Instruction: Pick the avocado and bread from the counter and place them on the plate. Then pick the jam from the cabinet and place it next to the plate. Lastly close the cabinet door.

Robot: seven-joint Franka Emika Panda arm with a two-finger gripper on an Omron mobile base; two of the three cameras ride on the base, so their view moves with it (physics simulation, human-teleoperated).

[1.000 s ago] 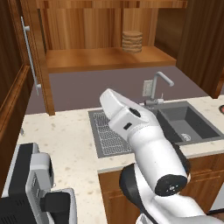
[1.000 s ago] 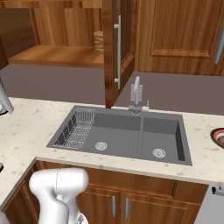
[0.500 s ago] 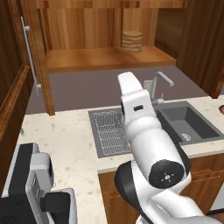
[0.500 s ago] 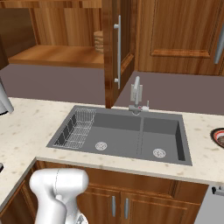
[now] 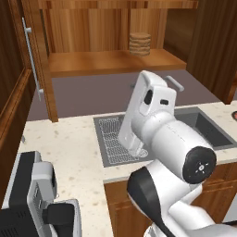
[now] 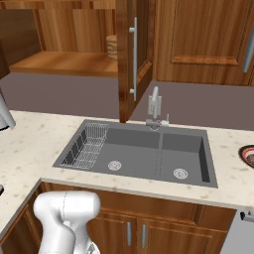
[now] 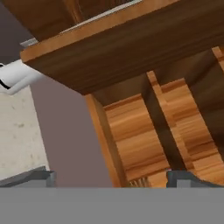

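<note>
The jaws [image 7: 109, 177] stand released and wide apart, grasping nothing; their two dark tips sit at the bottom of the hand view, aimed up into the open cabinet [image 5: 106, 62]. Straight ahead of the jaws is the wooden underside and inner panelling of that cabinet, with a strip of the speckled tabletop [image 7: 17, 127] off to one side.

The jam [image 5: 140, 44] appears to be the ribbed tan jar on the cabinet shelf, beyond and above the jaws, well apart from them. The cabinet door [image 6: 134, 59] stands swung out over the sink [image 6: 144, 154], its long silver handle [image 6: 133, 59] facing the right base camera. The plate [image 6: 247, 155] shows as a red and black rim at the far right edge of the tabletop, well away from the jaws on the other side of the sink. I cannot tell from these views whether the avocado and bread already lie on it, since only a sliver of the plate shows.

Judging by the pose, the arm [image 5: 157, 129] is heading for the jar. The risks: the shelf edge and the open door both lie close to the path, so a reach that comes in too low could knock the hand against the shelf lip. The jar is round and ribbed, and an off-centre pinch could tip it or push it deeper into the cabinet. Carrying it out, the door edge could clip the arm
</note>
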